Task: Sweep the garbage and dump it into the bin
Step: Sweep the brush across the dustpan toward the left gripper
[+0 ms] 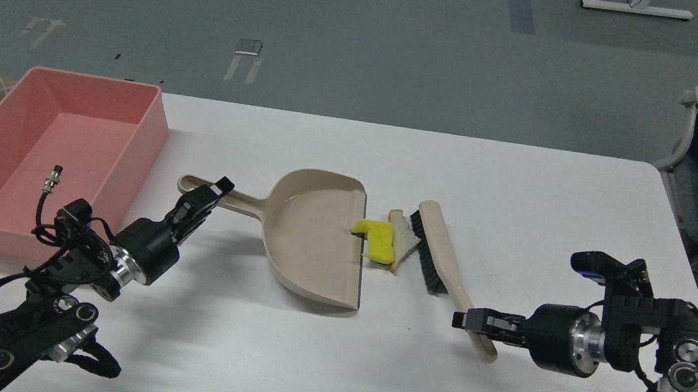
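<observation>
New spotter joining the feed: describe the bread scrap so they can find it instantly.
Start at the beige dustpan at the table's middle. Just right of its open edge lie two scraps against the brush bristles. The bread piece is the white, brown-crusted one touching the bristles, right of the bright yellow chunk.

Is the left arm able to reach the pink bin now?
Probably yes: the bin sits right beside the left gripper, nothing between them, though that gripper is shut on the dustpan handle.

Bread [404,240] partly hidden behind yellow chunk [377,239]. Bin [153,127] left corner cut off by edge. Brush [441,252] handle partly covered by right gripper [473,320].
</observation>
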`<state>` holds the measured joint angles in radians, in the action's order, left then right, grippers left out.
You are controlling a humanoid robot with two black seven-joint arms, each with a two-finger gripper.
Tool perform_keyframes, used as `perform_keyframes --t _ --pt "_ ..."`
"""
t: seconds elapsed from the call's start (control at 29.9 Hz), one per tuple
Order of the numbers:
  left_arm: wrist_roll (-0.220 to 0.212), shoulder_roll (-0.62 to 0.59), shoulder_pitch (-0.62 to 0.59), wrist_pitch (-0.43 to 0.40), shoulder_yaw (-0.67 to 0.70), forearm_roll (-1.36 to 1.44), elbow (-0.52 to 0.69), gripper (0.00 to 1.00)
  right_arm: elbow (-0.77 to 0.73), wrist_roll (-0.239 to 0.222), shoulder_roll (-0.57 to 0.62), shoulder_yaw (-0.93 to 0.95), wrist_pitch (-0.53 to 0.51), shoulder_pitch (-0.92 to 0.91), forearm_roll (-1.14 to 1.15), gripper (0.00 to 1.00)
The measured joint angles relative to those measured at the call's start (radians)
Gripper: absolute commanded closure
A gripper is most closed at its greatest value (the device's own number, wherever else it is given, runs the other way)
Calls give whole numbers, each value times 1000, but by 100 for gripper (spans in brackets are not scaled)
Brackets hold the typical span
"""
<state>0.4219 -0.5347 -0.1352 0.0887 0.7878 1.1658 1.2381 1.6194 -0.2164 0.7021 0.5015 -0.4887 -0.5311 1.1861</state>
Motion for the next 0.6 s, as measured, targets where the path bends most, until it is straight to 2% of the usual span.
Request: perform_keyframes --t 0.37,0.6 --pt "3 -2 0 0 1 0 0 100 -107 -8 -181 -66 0 -85 1 100" --pt "3 -2 0 0 1 0 0 100 -116 -9 -252 -70 0 -99 0 100"
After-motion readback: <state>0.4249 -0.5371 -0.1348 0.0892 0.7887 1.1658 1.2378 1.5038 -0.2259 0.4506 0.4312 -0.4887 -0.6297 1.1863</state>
